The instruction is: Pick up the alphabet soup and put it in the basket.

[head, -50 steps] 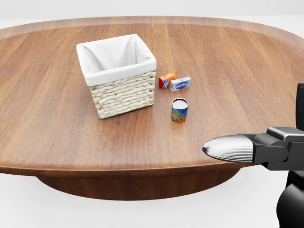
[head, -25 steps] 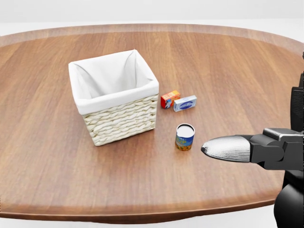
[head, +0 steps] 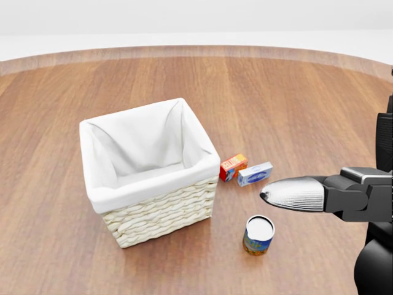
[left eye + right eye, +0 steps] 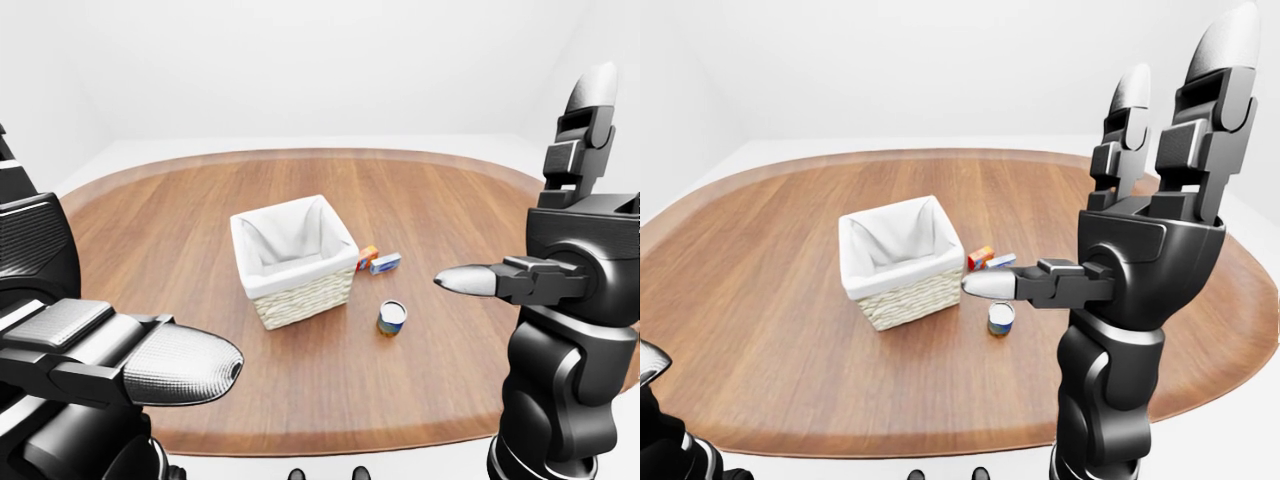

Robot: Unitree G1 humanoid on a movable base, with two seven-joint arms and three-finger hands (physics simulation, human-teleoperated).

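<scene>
The alphabet soup [image 3: 258, 235] is a small can with a white lid and a blue and orange label, standing upright on the wooden table [image 3: 307, 92], low and right of centre in the head view. To its left stands the wicker basket [image 3: 163, 215], lined in white cloth and holding nothing. My right hand [image 4: 1090, 170] is raised above the table's right side, open, fingers up and thumb [image 3: 295, 192] pointing left, well above the can and apart from it. My left hand [image 4: 150, 360] is open at the lower left of the left-eye view, off the table.
An orange box [image 3: 233, 167] and a blue-white box [image 3: 255, 174] lie side by side just right of the basket, above the can in the head view. The table's rounded edge [image 4: 330, 440] runs below the can in the left-eye view.
The whole head view has shifted: the camera has come closer, so basket, boxes and can look bigger and lower. My right hand holds the same spot in the picture.
</scene>
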